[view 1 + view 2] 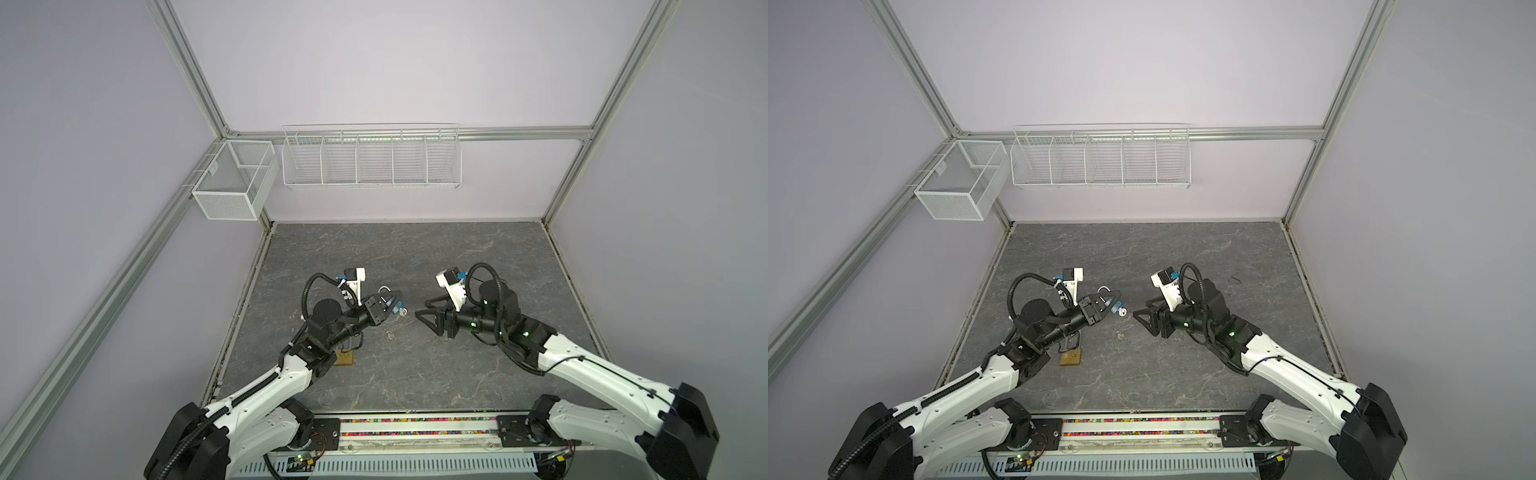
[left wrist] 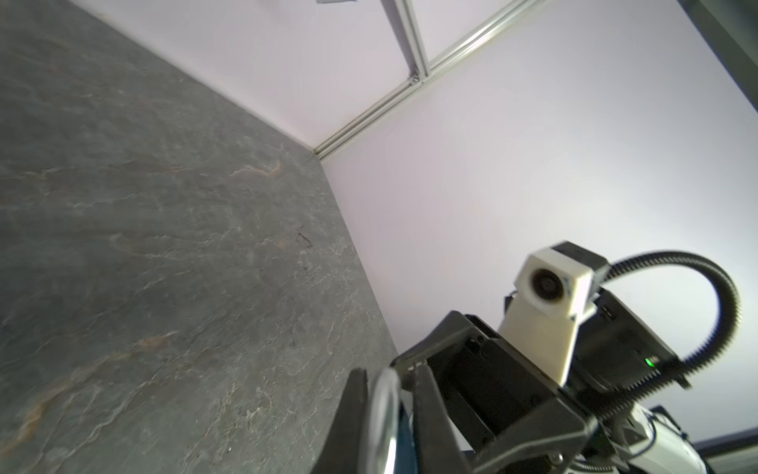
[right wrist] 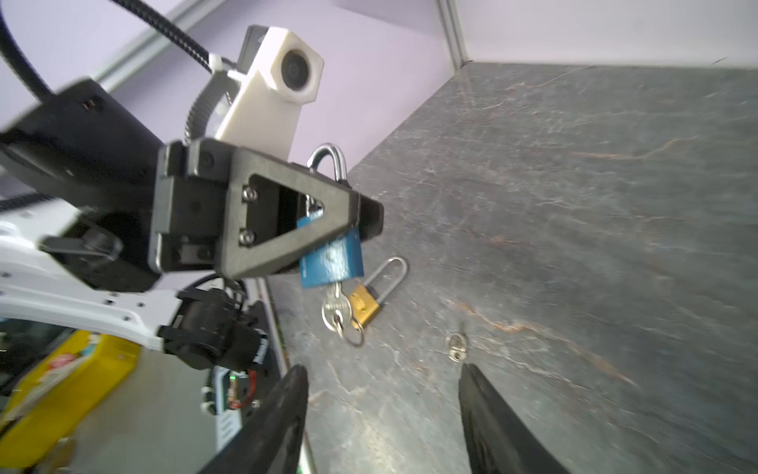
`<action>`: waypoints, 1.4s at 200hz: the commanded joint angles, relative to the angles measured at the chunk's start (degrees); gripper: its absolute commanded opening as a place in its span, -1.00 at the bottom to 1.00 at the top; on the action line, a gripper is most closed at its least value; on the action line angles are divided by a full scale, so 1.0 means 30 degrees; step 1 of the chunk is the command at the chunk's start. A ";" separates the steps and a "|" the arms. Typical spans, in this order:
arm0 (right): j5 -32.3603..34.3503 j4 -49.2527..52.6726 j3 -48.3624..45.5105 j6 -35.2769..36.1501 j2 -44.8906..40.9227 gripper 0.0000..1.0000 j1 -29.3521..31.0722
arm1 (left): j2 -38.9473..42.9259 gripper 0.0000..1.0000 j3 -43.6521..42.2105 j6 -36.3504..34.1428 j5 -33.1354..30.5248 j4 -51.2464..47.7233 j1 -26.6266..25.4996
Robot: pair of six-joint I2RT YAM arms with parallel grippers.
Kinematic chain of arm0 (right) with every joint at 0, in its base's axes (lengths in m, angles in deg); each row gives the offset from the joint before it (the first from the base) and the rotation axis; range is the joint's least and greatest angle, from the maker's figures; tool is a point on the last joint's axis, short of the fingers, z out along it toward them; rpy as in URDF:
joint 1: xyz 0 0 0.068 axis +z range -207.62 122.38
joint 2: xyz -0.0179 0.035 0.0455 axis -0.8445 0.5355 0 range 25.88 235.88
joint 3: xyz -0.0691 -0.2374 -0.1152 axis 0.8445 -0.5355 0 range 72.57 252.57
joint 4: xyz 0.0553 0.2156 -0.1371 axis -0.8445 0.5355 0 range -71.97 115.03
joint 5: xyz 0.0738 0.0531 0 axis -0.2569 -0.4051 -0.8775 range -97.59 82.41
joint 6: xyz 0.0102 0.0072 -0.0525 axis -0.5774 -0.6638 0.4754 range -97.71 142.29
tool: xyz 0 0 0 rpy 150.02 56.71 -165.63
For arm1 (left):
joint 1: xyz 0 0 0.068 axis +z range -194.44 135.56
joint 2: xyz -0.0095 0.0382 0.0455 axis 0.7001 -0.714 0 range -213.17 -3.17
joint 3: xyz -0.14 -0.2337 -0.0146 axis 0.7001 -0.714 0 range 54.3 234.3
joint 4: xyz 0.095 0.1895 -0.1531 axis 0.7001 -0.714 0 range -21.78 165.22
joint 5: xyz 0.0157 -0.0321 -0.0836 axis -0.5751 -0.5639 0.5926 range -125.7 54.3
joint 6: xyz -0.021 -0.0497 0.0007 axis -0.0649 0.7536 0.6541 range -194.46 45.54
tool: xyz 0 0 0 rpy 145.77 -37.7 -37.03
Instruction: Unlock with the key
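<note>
My left gripper (image 1: 388,302) (image 1: 1109,300) (image 2: 389,369) is shut on a blue padlock (image 3: 332,258) (image 1: 392,308) held above the table. The lock's silver shackle (image 3: 330,158) (image 2: 385,410) rises past the fingers. A silver key (image 3: 336,307) (image 1: 401,311) (image 1: 1122,311) with a ring sticks in the lock's underside. My right gripper (image 1: 422,308) (image 1: 1140,307) (image 3: 384,369) faces the key from a short way to the right. It is open with nothing between its fingers.
A brass padlock (image 1: 345,357) (image 1: 1070,357) (image 3: 365,303) with a long shackle lies on the grey table by the left arm. A small metal ring piece (image 1: 389,334) (image 1: 1119,334) (image 3: 455,346) lies between the grippers. Wire baskets (image 1: 370,160) hang on the back wall.
</note>
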 commanded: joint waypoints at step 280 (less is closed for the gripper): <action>-0.3090 -0.6205 0.0417 -0.4169 0.2012 -0.87 -0.0114 | -0.6237 -0.66 0.0280 0.3327 0.3817 1.3764 -0.0025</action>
